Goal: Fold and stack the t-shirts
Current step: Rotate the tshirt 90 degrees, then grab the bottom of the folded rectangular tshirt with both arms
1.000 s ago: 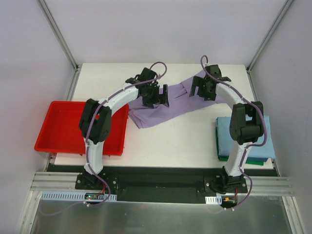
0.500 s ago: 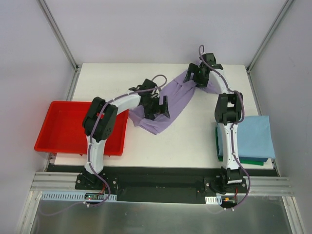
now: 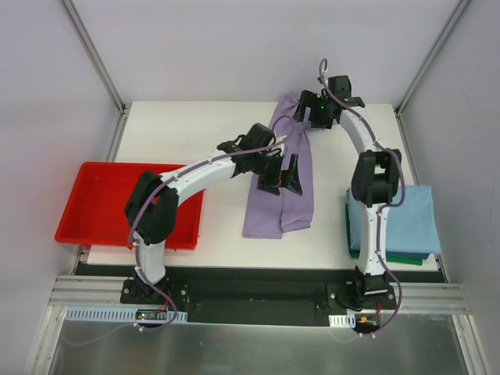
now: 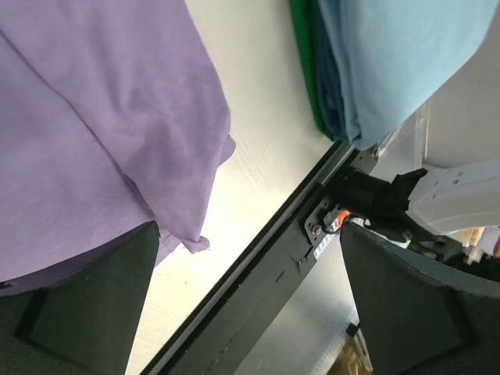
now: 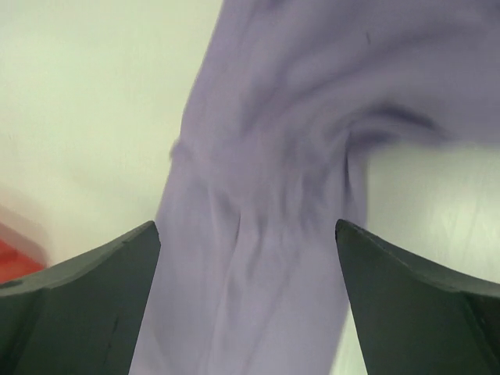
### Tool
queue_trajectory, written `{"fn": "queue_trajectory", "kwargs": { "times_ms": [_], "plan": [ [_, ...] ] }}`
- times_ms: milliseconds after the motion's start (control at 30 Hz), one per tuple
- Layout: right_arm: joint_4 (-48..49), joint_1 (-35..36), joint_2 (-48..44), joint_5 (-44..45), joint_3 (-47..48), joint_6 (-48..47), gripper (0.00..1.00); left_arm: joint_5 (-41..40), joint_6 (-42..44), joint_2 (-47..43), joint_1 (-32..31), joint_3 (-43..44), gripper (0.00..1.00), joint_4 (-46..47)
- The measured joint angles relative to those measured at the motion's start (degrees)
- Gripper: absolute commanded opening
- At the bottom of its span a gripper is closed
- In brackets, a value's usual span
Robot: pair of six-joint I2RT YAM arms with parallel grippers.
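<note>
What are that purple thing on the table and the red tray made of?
The purple thing looks like soft, matte cloth: it lies limp, with folds and wrinkles and no shine; which fibre cannot be told. The red tray looks like rigid moulded plastic: even bright colour, smooth surface, a raised rim that holds its shape.

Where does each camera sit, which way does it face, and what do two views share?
Top external: fixed above and behind the arms, looking down on the table; both arms show, over the lavender shirt.
Left wrist: looks past the open left gripper toward the near right corner, light blue shirt on dark green shirt; right arm's base shows.
Right wrist: looks down through the open right gripper at lavender cloth.
Shared: all three see that shirt.
</note>
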Motion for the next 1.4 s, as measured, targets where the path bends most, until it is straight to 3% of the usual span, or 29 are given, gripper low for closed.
{"fn": "queue_trajectory", "kwargs": {
  "times_ms": [167,267,367,433,600,767,833,1000,1400],
  "plan": [
    [-4.68,0.63,-25.92,7.96,-24.0,-3.56,0.96,-1.66,1.44,-4.98,3.26,-0.35,0.99,0.66],
    [-4.13,1.95,-45.4,11.17,-43.78,-4.35,0.96,-1.07,2.21,-4.17,5.53,-0.33,0.99,1.75],
    [-3.61,7.72,-62.97,14.43,-63.04,-3.91,0.96,0.17,2.4,-0.7,8.02,0.68,0.99,2.62],
    [-2.97,12.5,-71.32,14.58,-73.61,-2.67,0.99,0.61,2.6,2.36,9.25,2.12,0.99,2.89],
    [-0.33,17.57,-87.38,13.42,-97.31,5.66,0.86,2.56,3.78,8.48,9.9,7.61,0.99,3.1],
    [1.51,19.1,-88.21,15.17,-101.29,10.58,0.7,5.11,4.07,13.75,8.68,14.78,0.99,4.87],
    [3.8,19.45,-87.19,15.85,-101.29,12.02,0.6,5.88,4.09,15.54,7.89,16.55,0.99,5.57],
    [8.92,20.24,-82.55,18.38,-101.13,14.91,0.47,6.34,4.17,18.95,5.62,18.49,0.99,5.7],
    [14.4,20.5,-73.18,23.17,-100.98,16.9,0.41,7.34,5.51,23.89,4.02,20.87,0.99,6.14]
  ]
}}
